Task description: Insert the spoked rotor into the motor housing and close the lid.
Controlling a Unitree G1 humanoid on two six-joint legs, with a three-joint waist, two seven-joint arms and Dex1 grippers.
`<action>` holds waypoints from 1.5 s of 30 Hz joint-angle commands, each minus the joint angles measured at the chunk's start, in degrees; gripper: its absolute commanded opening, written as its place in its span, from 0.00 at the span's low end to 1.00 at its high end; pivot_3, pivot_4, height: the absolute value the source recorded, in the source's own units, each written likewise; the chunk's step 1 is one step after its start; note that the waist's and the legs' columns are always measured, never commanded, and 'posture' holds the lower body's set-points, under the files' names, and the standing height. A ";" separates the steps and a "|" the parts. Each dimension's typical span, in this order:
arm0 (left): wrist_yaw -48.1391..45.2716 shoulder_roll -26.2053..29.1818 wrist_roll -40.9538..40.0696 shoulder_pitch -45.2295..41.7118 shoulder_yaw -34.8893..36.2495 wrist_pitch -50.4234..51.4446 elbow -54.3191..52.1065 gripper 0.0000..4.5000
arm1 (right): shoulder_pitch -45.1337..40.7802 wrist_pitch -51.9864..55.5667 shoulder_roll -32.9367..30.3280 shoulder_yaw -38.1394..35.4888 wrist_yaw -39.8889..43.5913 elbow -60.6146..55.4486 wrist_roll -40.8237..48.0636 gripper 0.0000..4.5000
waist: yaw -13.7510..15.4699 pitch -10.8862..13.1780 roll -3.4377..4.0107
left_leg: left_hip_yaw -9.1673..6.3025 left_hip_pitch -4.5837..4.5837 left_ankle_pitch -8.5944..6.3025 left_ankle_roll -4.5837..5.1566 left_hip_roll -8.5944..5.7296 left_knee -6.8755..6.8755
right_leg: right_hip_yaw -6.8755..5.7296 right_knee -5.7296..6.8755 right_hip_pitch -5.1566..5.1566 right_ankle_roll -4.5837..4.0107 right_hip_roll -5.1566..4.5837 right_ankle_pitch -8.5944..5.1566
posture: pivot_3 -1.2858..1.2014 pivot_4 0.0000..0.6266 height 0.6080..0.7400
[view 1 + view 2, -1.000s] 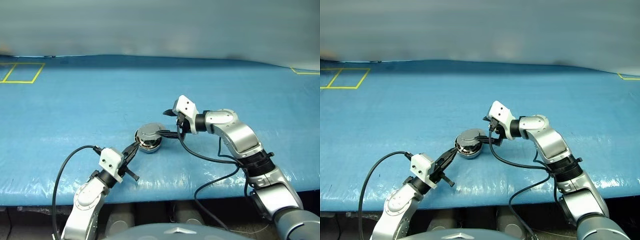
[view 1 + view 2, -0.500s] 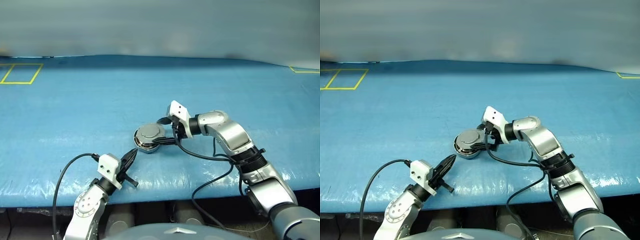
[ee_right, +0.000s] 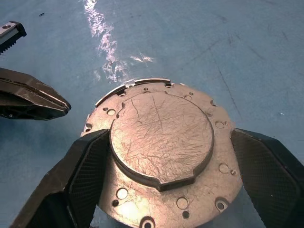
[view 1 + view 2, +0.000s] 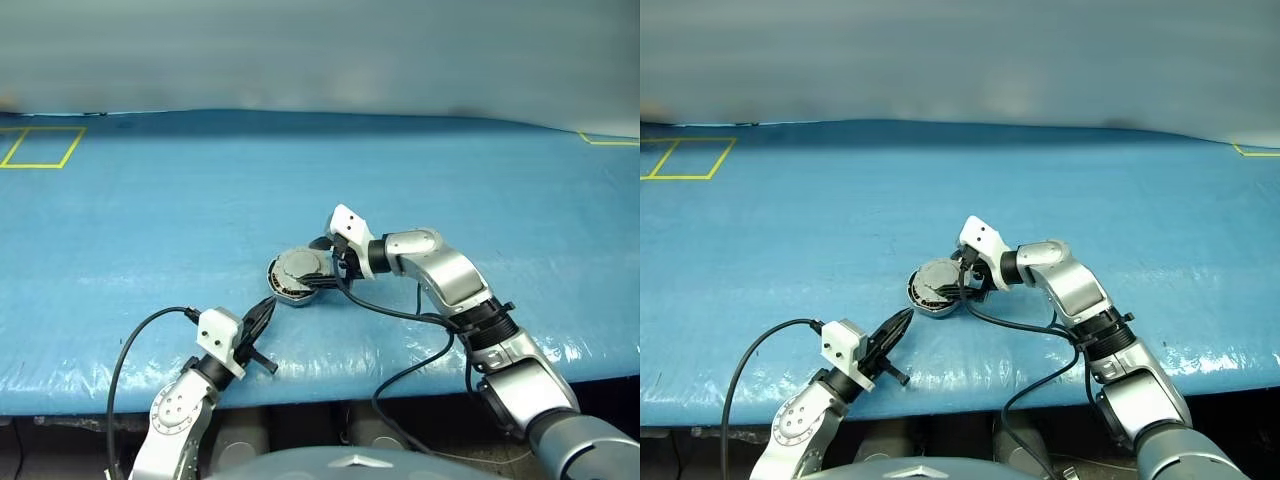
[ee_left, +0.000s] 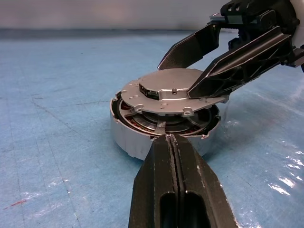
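A blue-covered counter (image 4: pixel 150 220) carries the motor housing (image 4: pixel 287 288), a short silver drum standing near the front edge at the middle. Yellow tape lines (image 4: pixel 40 147) mark the covering at the far left corner, well away from the housing. The right arm reaches in from the housing's right, and the right gripper (image 3: pixel 164 156) has its jaws spread across the lid (image 3: pixel 161 156), one black finger against each opposite edge of the disc. The lid, smooth face and raised round centre uppermost, lies tilted over the top of the housing, its edge lifted on the side toward the left gripper so that copper-brown windings (image 5: pixel 142 116) and pale spokes show in the gap beneath; whether its far edge rests on the housing's rim cannot be told. The left gripper (image 5: pixel 169 138) hangs just in front of the housing, on the side nearer the counter's front edge, its jaws pressed together on nothing, its tip close to the drum's wall below the raised edge of the lid.
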 commanded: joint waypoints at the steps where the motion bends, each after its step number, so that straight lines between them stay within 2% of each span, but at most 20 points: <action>1: -0.23 -0.25 -0.84 -0.37 -0.58 -1.28 -0.18 0.00 | 0.54 -0.13 -0.08 -1.07 -0.18 -2.37 0.49 0.72 | 0.00 0.00 0.00 | 0.00 0.00 0.00 0.00 0.00 0.00 | 0.00 0.00 0.00 0.00 0.00 0.00 | 0.52 0.24 1.00; 2: -0.20 -0.26 -0.84 -0.44 -0.65 -1.24 -0.17 0.00 | 0.80 0.06 -0.11 -1.10 -0.18 -2.68 0.61 0.68 | 0.00 0.00 0.00 | 0.00 0.00 0.00 0.00 0.00 0.00 | 0.00 0.00 0.00 0.00 0.00 0.00 | 0.52 0.24 1.00; 8: 0.19 -0.37 -0.73 -0.78 -0.92 -1.07 -0.11 0.00 | 2.67 0.58 0.53 -1.43 -1.69 -5.14 1.00 0.68 | 0.01 0.00 0.00 | -0.01 -0.01 0.00 0.00 0.00 -0.01 | 0.02 -0.01 -0.01 0.01 -0.01 -0.01 | 0.52 0.24 1.00; 14: 0.78 -0.75 -0.77 -0.63 -0.77 -1.00 0.03 0.00 | 4.94 2.39 2.10 -1.93 -7.81 -12.17 0.12 0.68 | -0.13 0.02 0.01 | 0.00 -0.03 0.00 0.00 0.00 -0.10 | 0.06 -0.03 -0.08 0.02 0.00 -0.01 | 0.52 0.24 1.00; 22: 0.98 -1.01 -0.71 -0.43 -0.74 -1.35 0.53 0.00 | 6.12 12.19 3.26 -0.79 -15.98 -19.44 -1.83 0.68 | -0.15 0.03 0.02 | 0.02 -0.04 -0.01 0.00 0.03 -0.12 | 0.13 -0.04 -0.11 0.02 -0.02 -0.02 | 0.52 0.24 1.00; 31: 4.18 -1.46 1.65 0.26 0.22 -3.84 1.86 0.00 | 9.20 15.97 6.43 1.50 -23.35 -21.49 -3.80 0.68 | -0.27 0.03 0.01 | 0.04 -0.03 -0.01 0.00 0.03 -0.26 | 0.21 -0.10 -0.15 0.01 -0.03 -0.03 | 0.52 0.24 1.00; 45: 4.49 -1.11 0.82 0.64 -0.26 -3.08 1.70 0.00 | 11.80 24.21 14.08 -0.28 -33.33 -25.64 -3.20 0.68 | -1.51 0.02 0.01 | 0.09 -0.01 -0.01 0.00 0.11 -0.36 | 0.28 -0.10 -0.19 0.02 -0.04 -0.04 | 0.52 0.24 1.00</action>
